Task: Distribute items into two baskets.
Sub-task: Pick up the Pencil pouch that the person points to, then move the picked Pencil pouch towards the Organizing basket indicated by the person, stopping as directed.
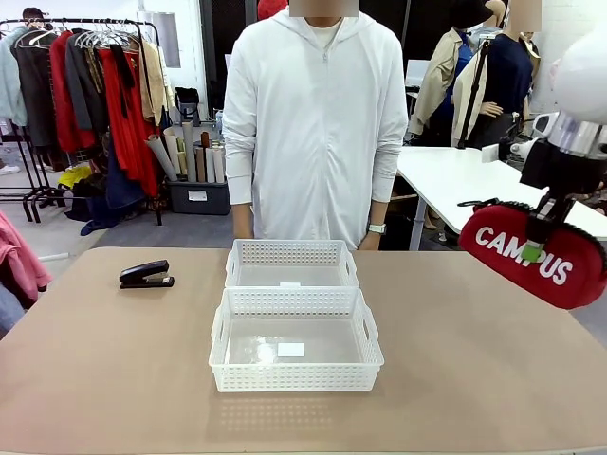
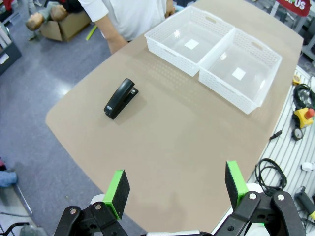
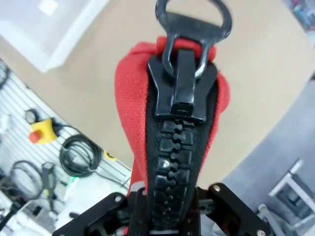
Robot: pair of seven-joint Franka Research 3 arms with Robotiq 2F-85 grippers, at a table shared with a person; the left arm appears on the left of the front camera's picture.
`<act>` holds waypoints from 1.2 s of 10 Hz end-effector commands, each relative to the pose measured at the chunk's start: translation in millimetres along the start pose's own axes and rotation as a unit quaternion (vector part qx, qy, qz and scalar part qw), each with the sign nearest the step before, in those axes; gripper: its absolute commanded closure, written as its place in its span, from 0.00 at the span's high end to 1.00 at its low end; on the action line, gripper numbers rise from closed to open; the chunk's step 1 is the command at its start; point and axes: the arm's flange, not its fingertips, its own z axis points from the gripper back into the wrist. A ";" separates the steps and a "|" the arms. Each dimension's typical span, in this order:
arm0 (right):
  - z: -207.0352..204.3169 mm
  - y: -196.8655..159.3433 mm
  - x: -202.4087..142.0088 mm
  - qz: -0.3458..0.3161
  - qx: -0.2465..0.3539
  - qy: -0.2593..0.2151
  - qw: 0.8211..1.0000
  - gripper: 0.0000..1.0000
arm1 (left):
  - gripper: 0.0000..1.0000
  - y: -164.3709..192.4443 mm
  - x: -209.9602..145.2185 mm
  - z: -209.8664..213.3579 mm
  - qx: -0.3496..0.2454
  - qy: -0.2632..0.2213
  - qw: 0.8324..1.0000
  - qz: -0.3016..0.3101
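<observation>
My right gripper [image 1: 537, 248] is shut on the red "CAMPUS" pouch [image 1: 541, 256], holding it in the air at the table's right edge. The right wrist view looks straight along the pouch [image 3: 167, 137] and its black zip, with a basket corner [image 3: 54, 29] at top left. The black stapler [image 1: 146, 275] lies on the table at far left, and the left wrist view has this stapler [image 2: 120, 98] well ahead of my open left gripper [image 2: 177, 189]. Two white lattice baskets sit end to end mid-table: the near one [image 1: 296, 377] and the far one [image 1: 291, 252], both bare inside.
A person in a white hooded jacket [image 1: 318, 123] stands at the far side behind the baskets, hands down. Cables and a yellow emergency-stop box [image 2: 302, 115] lie on the robot base beside the table. A clothes rack [image 1: 85, 85] stands far left.
</observation>
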 end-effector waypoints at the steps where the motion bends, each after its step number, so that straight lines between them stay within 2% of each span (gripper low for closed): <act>1: 18.3 4.8 -0.7 0.028 -0.007 0.008 1.000 0.00 | 1.00 -0.2 -0.1 0.8 -0.004 -0.006 1.000 -0.004; 3: 15.7 0.2 6.3 0.049 0.025 0.016 0.998 0.00 | 1.00 -0.2 -0.1 0.8 -0.004 -0.006 1.000 -0.004; 4: 14.0 -1.8 10.9 0.086 0.011 0.019 0.996 0.00 | 1.00 -0.2 -0.1 0.8 -0.004 -0.006 1.000 -0.004; 5: 15.1 10.8 0.4 0.025 0.004 0.013 1.000 0.00 | 1.00 -0.2 -0.1 0.8 -0.004 -0.006 1.000 -0.004; 12: 15.1 10.8 0.4 0.025 0.004 0.013 1.000 0.00 | 1.00 -0.2 -0.1 0.8 -0.004 -0.006 1.000 -0.004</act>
